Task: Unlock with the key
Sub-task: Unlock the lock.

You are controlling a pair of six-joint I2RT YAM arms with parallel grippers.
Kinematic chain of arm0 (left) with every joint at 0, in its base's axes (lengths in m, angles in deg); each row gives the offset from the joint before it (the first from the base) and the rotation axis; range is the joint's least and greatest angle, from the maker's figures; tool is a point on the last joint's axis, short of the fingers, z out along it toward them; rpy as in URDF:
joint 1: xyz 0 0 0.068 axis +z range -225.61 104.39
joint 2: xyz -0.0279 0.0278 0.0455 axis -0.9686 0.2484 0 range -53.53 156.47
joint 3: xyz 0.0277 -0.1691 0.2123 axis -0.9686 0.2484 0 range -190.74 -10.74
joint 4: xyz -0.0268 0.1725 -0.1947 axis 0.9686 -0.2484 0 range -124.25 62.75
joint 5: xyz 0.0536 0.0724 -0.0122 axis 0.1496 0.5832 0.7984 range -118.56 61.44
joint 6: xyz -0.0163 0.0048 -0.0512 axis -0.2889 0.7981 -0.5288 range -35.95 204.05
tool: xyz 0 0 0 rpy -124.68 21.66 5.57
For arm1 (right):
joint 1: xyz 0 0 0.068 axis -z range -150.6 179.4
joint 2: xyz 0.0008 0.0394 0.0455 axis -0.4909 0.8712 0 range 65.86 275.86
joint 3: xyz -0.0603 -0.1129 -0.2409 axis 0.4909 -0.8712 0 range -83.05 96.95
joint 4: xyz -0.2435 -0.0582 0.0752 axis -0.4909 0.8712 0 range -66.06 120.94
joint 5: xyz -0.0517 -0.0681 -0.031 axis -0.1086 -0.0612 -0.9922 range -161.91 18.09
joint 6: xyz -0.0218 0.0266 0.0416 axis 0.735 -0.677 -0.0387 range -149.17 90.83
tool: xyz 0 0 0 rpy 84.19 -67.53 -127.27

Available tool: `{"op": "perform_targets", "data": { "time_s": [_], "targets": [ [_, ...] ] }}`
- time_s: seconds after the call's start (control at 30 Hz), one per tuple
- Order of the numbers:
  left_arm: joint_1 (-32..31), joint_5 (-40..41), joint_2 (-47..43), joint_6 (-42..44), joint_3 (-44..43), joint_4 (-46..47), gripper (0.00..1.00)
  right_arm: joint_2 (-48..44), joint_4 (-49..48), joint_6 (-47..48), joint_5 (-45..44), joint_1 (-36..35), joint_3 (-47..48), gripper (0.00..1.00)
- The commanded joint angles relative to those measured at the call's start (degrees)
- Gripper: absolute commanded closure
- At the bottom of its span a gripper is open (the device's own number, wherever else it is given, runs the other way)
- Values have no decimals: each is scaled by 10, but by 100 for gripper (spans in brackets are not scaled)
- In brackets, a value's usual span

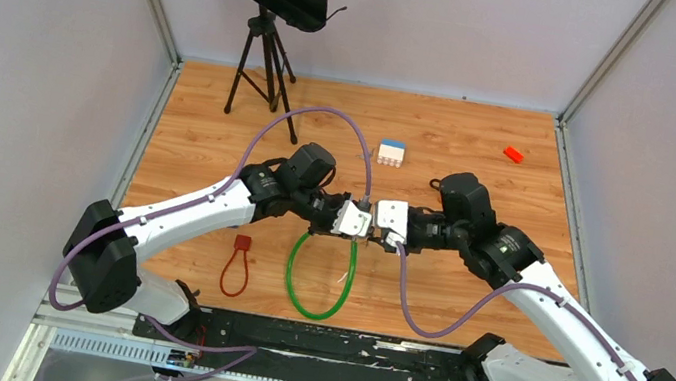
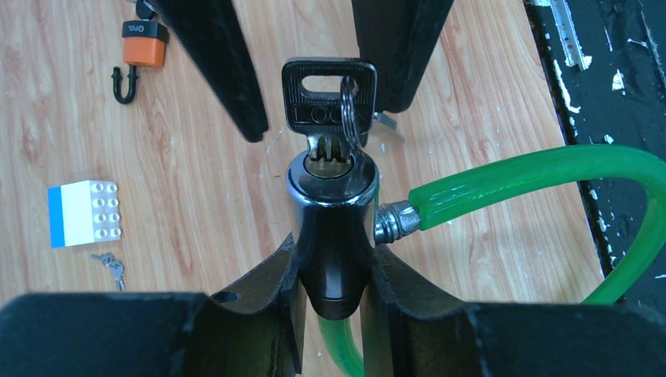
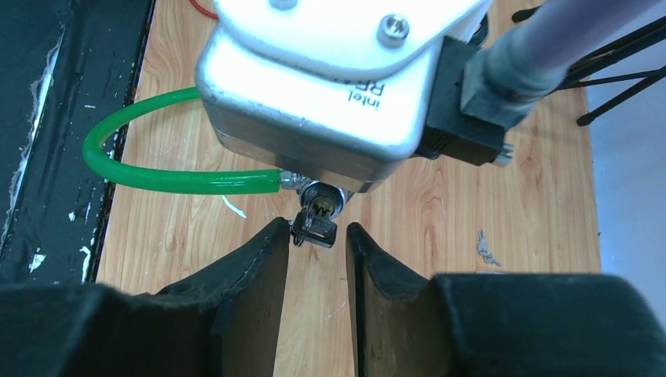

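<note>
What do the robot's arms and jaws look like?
The left arm and right arm have white shells with black joints. A lilac cable runs along each. Each wrist carries a silver camera; the jaws are black and tapered.

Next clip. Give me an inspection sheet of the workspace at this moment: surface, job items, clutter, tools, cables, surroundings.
Surface: wooden table, white scuffs under the lock.
Job's things: lock with the key inserted; its green cable loops toward the near edge.
Clutter: blue-and-white block, small keys beside it, orange padlock, red loop.
Tools: left tool shut on the lock body; right tool open, fingers either side of the key head, a gap showing.
Cables: purple cables arch off both arms.
Surroundings: tripod stand at back left; grey walls.
</note>
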Motion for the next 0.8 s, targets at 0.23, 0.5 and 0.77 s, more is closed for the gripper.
{"op": "perform_targets", "data": {
  "time_s": [0.23,0.5,0.77],
  "targets": [
    [2,-7,-16,-3,-7,33,100,-1,-61,-52,8,-5,-24,86],
    [2,20,-20,-14,0,56,100,3,-80,-101,20,-4,-33,93],
    [2,93,-35,-67,30,134,100,-1,-96,-144,11,-3,-46,99]
  ]
}}
